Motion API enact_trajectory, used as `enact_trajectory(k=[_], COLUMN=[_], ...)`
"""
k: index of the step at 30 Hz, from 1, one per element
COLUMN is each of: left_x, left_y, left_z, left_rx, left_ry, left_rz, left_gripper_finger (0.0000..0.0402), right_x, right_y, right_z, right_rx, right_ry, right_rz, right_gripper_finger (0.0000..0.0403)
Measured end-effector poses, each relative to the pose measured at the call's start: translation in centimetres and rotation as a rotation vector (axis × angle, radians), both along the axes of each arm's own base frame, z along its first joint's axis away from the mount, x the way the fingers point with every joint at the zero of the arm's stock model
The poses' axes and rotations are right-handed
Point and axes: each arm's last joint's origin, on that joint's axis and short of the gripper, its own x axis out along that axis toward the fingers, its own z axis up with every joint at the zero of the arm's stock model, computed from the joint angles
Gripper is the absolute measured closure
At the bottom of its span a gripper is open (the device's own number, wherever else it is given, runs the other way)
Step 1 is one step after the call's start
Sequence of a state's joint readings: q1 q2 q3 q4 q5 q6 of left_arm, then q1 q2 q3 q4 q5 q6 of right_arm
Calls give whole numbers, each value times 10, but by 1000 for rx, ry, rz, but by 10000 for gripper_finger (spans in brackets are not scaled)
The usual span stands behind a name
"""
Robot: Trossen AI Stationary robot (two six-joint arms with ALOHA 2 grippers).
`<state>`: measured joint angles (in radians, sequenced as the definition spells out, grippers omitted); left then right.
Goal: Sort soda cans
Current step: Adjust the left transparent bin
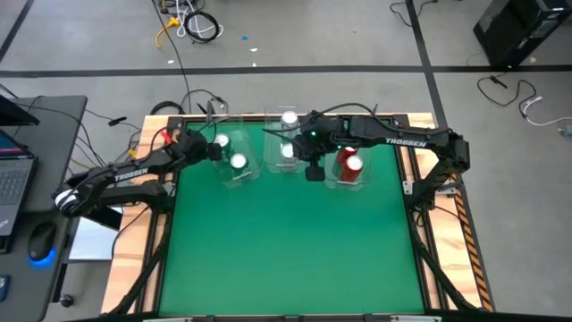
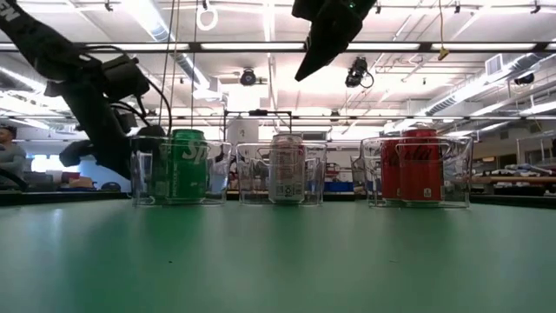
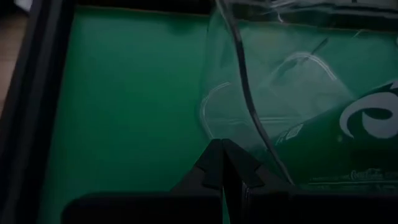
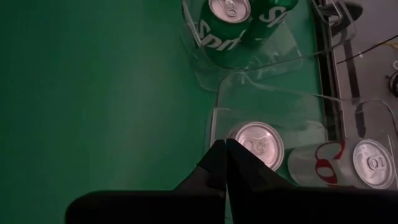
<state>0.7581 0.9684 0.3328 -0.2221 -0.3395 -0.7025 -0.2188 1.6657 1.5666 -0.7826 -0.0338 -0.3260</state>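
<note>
Three clear trays stand in a row near the table's far edge. The left tray point(image 1: 234, 177) holds two green cans point(image 1: 238, 162) point(image 4: 229, 25). Two silver cans point(image 1: 288, 152) point(image 4: 255, 144) stand upright in the middle tray, and the red cans point(image 1: 349, 164) point(image 2: 419, 165) in the right one. My left gripper point(image 1: 213, 152) point(image 3: 222, 152) is shut and low, at the left tray's outer left wall point(image 3: 249, 118). My right gripper point(image 1: 315, 172) point(image 2: 306, 69) point(image 4: 224, 150) is shut, high above the table between the middle and right trays, pointing down. My left gripper's shut fingertips stand level at the left tray's outer wall point(image 3: 258, 140), coming from the table's left. Whether they touch it, I cannot tell.
The wide green tabletop point(image 1: 286, 250) lies open in front of the trays. A black frame point(image 1: 420, 224) borders the table. Cables and a clamp point(image 1: 192, 112) sit behind the far edge, and a laptop and mouse point(image 1: 40, 241) lie off to the left.
</note>
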Motion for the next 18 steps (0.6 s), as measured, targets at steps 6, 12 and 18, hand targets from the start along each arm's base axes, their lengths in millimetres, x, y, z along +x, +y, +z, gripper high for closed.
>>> enact_trajectory(k=[6, 12, 18], left_x=[-2, 2, 10], left_y=[5, 15, 26], left_z=[0, 6, 1], left_rx=[59, 163, 199], left_ry=[28, 27, 18], left_rz=[-41, -92, -131], left_gripper_finger=[402, 402, 402], right_x=[0, 0, 0], right_y=[0, 0, 0], right_z=[0, 0, 0], right_rx=[5, 8, 10], right_ry=[-1, -2, 5], right_rz=[-6, -9, -11], right_gripper_finger=[403, 403, 403])
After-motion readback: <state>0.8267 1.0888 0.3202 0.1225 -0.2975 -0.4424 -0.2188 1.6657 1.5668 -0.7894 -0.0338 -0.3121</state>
